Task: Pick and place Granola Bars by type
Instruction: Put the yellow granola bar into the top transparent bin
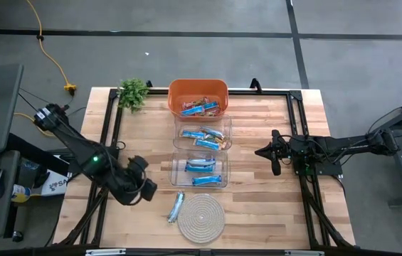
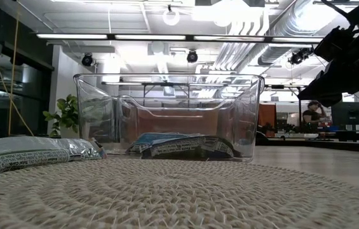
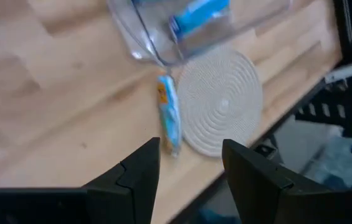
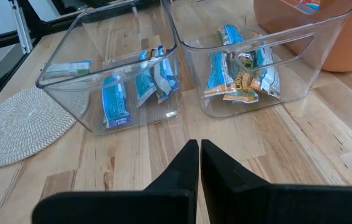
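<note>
Blue granola bar (image 3: 169, 112) lies beside the coaster (image 3: 221, 101), just ahead of the left gripper (image 3: 191, 163); jaws apart, empty.

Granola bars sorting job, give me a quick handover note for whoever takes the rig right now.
Left gripper: open, empty, above the table near the one loose blue bar lying against the woven coaster.
Right gripper: shut, empty, waiting to the right of the bins.
Done: blue bars in the near clear bin; blue and multicoloured bars in the middle clear bin; more bars in the orange bin.
Left: pick up the loose bar and bin it, likely in the near clear bin.
</note>
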### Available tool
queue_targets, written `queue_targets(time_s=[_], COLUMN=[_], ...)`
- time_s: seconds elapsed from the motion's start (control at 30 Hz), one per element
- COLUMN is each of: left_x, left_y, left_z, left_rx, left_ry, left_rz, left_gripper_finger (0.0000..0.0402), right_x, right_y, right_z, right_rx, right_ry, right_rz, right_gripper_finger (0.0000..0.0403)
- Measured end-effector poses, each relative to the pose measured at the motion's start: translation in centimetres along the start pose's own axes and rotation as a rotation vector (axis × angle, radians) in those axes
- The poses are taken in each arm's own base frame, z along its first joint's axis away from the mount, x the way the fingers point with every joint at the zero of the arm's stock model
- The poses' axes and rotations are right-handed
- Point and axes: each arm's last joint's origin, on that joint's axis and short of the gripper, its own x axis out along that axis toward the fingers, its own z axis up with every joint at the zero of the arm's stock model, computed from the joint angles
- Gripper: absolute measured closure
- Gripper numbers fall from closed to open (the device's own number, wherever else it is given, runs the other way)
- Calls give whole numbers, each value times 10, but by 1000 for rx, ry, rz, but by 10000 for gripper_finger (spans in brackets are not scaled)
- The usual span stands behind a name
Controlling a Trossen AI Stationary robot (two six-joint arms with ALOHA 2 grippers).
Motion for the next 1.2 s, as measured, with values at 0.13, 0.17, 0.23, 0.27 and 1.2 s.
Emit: queue_targets(time_s=[0.13,0.17,0.23,0.27,1.2], left_x=[23,29,40,47,152], left_y=[-2,-3,-3,-2,5], left_z=[-10,-12,-16,-19,-57], left_rx=[-25,-28,-26,-21,202], left_ry=[52,55,59,63,110], left_rz=[-54,-63,-57,-43,176], left_gripper_finger=[232,232,232,232,158], right_x=[0,0,0,0,0], right_y=[0,0,0,0,0], right_z=[0,0,0,0,0], right_rx=[0,0,0,0,0], right_ry=[0,0,0,0,1], right_rz=[0,0,0,0,0], right_gripper_finger=[402,402,402,402,402])
